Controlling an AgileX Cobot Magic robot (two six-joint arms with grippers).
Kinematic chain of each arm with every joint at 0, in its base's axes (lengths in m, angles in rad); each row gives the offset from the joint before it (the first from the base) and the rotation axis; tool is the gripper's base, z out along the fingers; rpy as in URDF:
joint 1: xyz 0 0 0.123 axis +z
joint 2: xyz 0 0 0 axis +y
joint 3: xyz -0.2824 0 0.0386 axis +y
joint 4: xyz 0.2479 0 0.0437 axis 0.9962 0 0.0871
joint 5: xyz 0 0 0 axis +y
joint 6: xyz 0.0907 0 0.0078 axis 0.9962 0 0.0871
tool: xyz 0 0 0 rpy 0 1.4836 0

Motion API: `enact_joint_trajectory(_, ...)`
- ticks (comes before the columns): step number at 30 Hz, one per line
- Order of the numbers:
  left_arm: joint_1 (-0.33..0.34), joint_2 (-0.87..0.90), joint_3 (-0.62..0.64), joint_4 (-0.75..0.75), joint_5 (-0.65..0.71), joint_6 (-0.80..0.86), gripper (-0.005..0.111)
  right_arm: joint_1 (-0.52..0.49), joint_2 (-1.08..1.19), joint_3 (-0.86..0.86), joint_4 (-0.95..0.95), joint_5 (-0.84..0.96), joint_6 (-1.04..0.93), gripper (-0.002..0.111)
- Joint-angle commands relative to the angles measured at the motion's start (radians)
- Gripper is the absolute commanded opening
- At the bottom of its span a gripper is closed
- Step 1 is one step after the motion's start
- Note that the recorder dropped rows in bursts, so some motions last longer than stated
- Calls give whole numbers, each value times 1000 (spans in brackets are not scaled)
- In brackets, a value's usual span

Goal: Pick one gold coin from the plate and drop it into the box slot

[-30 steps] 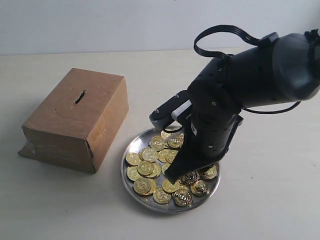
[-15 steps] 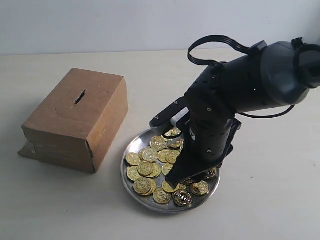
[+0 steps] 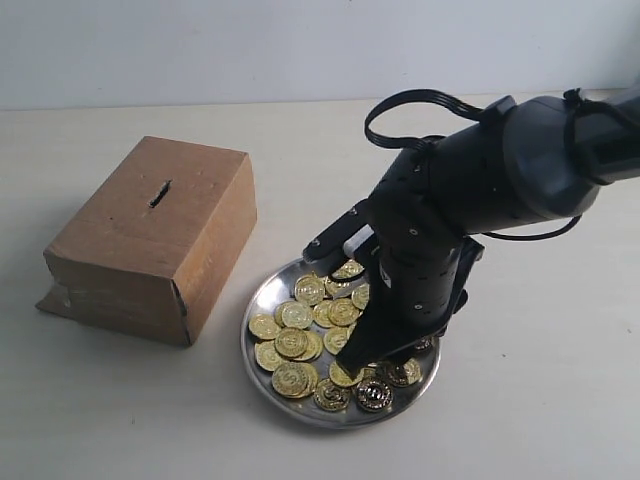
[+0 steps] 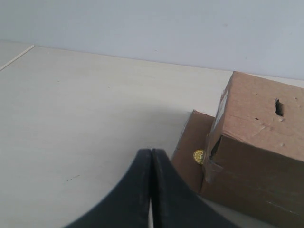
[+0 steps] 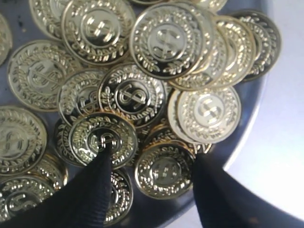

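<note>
Right tool (image 5: 152, 160), jaws apart, stood tip-down among the gold coins (image 3: 295, 315) in the plate (image 3: 257, 300), which sat on the counter (image 3: 540, 410) just beside the box (image 3: 150, 235). Left tool (image 4: 151, 155) was closed, empty.

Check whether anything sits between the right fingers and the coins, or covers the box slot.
Nothing visible does. The right fingers are open with tips down on the coin pile in the plate, one coin between them. The slot on the box top is uncovered.
</note>
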Motion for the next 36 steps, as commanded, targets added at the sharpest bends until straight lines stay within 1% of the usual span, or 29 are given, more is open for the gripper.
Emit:
enact_joint_trajectory(1,1,-4,2,-2,-17,0,0,1,5,-5,-18,-5,17,51)
enact_joint_trajectory(8,1,-4,2,-2,-17,0,0,1,5,-5,-8,-28,36,51)
enact_joint_trajectory(15,1,-4,2,-2,-17,0,0,1,5,-5,53,-94,32,51)
enact_joint_trajectory(22,1,-4,2,-2,-17,0,0,1,5,-5,169,-123,-74,51)
enact_joint_trajectory(27,1,-4,2,-2,-17,0,0,1,5,-5,169,-160,-74,51)
enact_joint_trajectory(36,1,-4,2,-2,-17,0,0,1,5,-5,167,-167,-74,51)
